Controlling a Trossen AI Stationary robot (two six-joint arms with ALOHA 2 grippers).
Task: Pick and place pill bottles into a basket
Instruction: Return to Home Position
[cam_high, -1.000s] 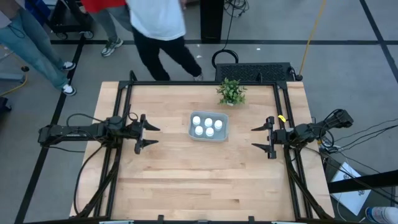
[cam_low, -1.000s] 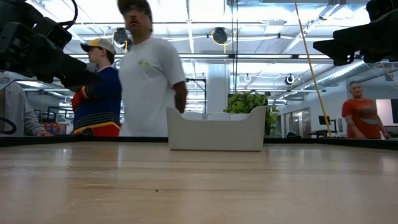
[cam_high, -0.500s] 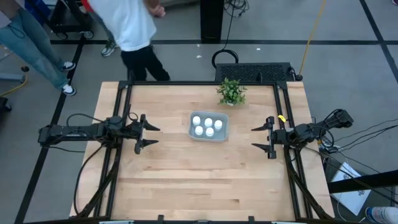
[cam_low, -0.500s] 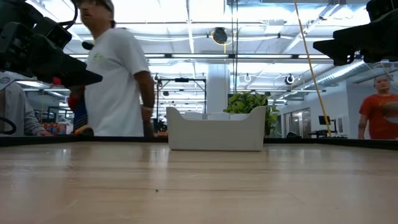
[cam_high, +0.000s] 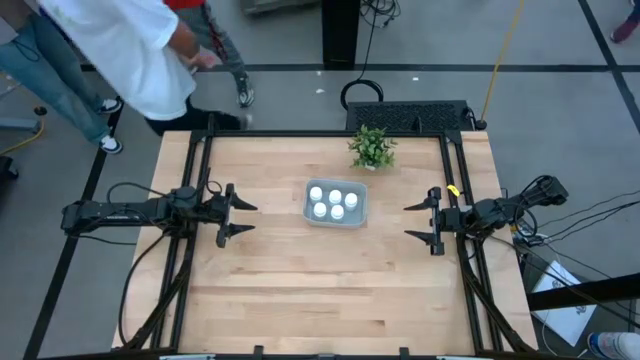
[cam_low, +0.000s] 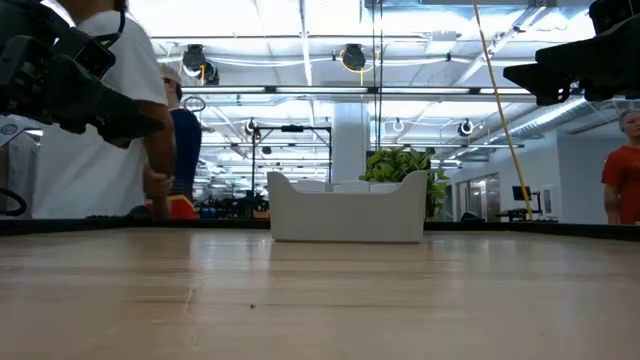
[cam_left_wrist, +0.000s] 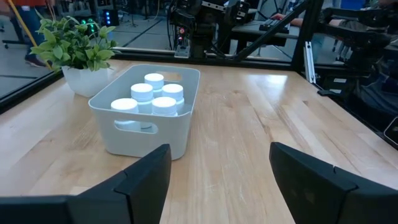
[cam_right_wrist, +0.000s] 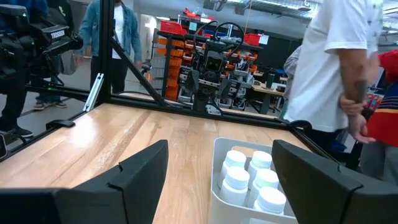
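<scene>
The basket (cam_high: 336, 204), a pale grey-blue bin, stands flat on the wooden table just beyond its middle; it shows too in the low view (cam_low: 346, 208), the left wrist view (cam_left_wrist: 145, 112) and the right wrist view (cam_right_wrist: 249, 190). Several white pill bottles (cam_high: 334, 201) stand upright inside it, caps up (cam_left_wrist: 149, 94) (cam_right_wrist: 250, 171). My left gripper (cam_high: 240, 217) waits open at the table's left, fingers pointing at the basket. My right gripper (cam_high: 412, 222) waits open at the table's right, also facing the basket. Both grippers hold nothing.
A small green potted plant (cam_high: 371, 147) stands behind the basket near the far edge. Black frame rails run along the table's sides. People walk past beyond the far left corner (cam_high: 130, 50). Bare wood fills the near half of the table (cam_high: 320, 290).
Both arms have kept still. A person in a white shirt has walked along the floor beyond the table's far edge toward the left.
</scene>
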